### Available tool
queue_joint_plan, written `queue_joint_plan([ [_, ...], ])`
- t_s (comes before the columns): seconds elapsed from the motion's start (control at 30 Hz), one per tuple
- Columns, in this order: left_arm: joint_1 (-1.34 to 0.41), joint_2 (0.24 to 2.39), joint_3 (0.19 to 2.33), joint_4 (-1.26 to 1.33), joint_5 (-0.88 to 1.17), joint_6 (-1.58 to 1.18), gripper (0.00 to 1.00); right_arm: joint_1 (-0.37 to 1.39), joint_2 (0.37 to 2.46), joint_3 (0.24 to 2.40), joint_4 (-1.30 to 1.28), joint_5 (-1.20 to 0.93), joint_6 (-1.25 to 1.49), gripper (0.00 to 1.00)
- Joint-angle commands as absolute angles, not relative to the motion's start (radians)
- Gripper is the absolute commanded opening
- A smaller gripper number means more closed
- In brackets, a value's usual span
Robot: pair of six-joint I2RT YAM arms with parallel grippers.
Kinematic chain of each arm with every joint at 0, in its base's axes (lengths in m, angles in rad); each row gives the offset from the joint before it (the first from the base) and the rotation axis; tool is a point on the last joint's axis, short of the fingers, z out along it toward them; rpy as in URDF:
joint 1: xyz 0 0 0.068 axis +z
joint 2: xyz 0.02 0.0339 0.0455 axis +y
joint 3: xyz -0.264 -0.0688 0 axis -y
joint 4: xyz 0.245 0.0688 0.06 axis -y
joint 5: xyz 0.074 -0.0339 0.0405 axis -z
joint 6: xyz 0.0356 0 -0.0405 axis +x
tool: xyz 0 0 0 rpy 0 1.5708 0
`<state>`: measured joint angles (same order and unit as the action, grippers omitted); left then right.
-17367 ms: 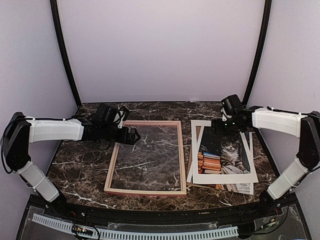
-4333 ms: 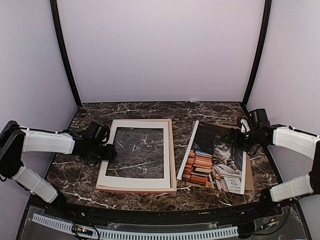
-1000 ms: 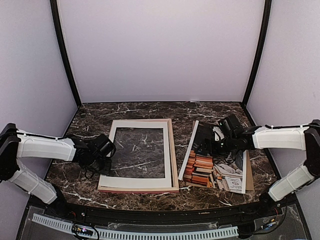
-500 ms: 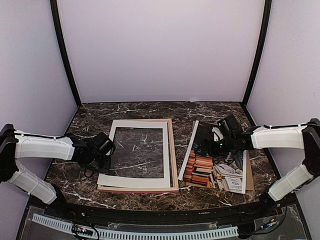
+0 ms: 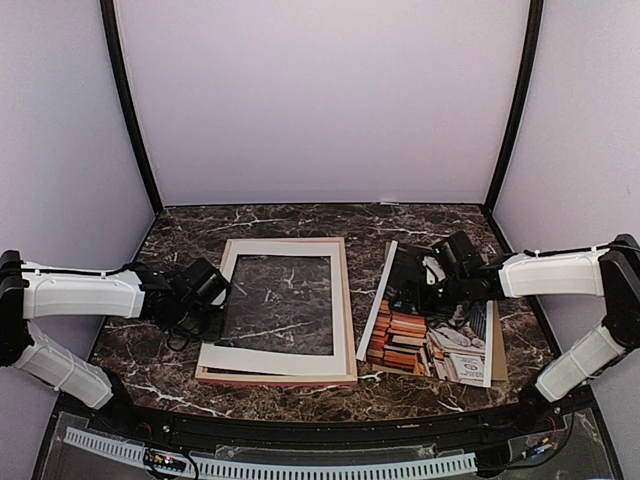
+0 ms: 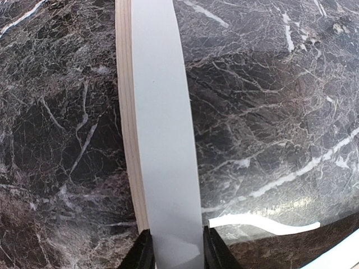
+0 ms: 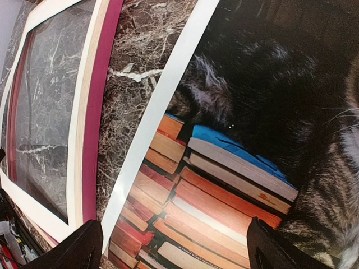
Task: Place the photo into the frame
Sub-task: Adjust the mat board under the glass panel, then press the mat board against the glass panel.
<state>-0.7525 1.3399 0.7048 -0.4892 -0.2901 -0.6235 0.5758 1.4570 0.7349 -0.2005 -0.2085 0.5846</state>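
Observation:
The photo (image 5: pixel 432 325), a cat beside stacked books, lies face up on the right of the table. My right gripper (image 5: pixel 412 292) hovers open over its upper left part; in the right wrist view the fingers (image 7: pixel 84 246) stand wide apart above the printed books (image 7: pixel 213 207). The frame (image 5: pixel 349 300) lies at centre left, pale wood side up, its pink edge (image 7: pixel 98 101) showing. A white mat (image 5: pixel 270 361) rests on it. My left gripper (image 5: pixel 210 295) is shut on the mat's left strip (image 6: pixel 162 140), next to the wooden rail (image 6: pixel 124 112).
A brown cardboard backing board (image 5: pixel 498 355) lies under the photo, showing along its right side. The dark marble table (image 5: pixel 150 345) is bare left of the frame and along the back. Black posts stand at both back corners.
My left gripper has moved toward the near edge and shut on the mat's left strip, shifting the mat a little. The right gripper has also moved toward the near edge.

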Motion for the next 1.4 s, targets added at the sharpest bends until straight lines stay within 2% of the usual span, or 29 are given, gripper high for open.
queue_joint_plan([
  [0.0,-0.763,1.318,0.727,-0.499,-0.271,-0.631,0.29,0.587,1.469,0.756,-0.161,-0.211,0.585,0.90],
  [0.5,-0.770,1.350,0.707,-0.469,-0.257,-0.662,0.35,0.587,1.479,0.744,-0.150,-0.211,0.584,0.90],
  [1.07,-0.772,1.349,0.739,-0.508,-0.304,-0.638,0.61,0.589,1.454,0.739,-0.160,-0.200,0.586,0.90],
  [1.2,-0.773,1.337,0.755,-0.494,-0.297,-0.601,0.64,0.589,1.394,0.746,-0.211,-0.138,0.581,0.90],
  [1.37,-0.791,1.346,0.791,-0.431,-0.257,-0.544,0.66,0.578,1.297,0.753,-0.333,0.050,0.566,0.92],
])
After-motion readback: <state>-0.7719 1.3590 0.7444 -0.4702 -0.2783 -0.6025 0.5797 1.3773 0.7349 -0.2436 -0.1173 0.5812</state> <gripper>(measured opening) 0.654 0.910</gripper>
